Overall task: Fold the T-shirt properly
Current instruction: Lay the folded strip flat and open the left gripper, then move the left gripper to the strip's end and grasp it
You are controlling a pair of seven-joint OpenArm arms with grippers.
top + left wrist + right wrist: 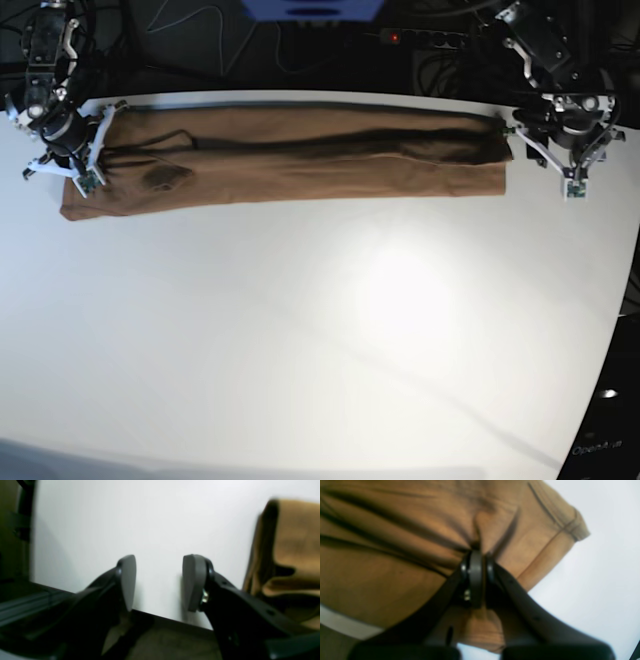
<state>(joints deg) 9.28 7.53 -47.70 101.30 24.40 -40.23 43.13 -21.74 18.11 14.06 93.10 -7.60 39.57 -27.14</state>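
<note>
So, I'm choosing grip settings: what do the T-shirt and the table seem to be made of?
T-shirt: soft matte woven or knit cloth, probably cotton; it puckers into creases where the right gripper pinches it. Table: hard, smooth white board, slightly glossy, showing a lamp glare.

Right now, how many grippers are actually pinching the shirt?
1. The right gripper is shut on the T-shirt at its end on the base view's left. The left gripper, at the other end, stands open over bare table, beside the cloth.
</note>
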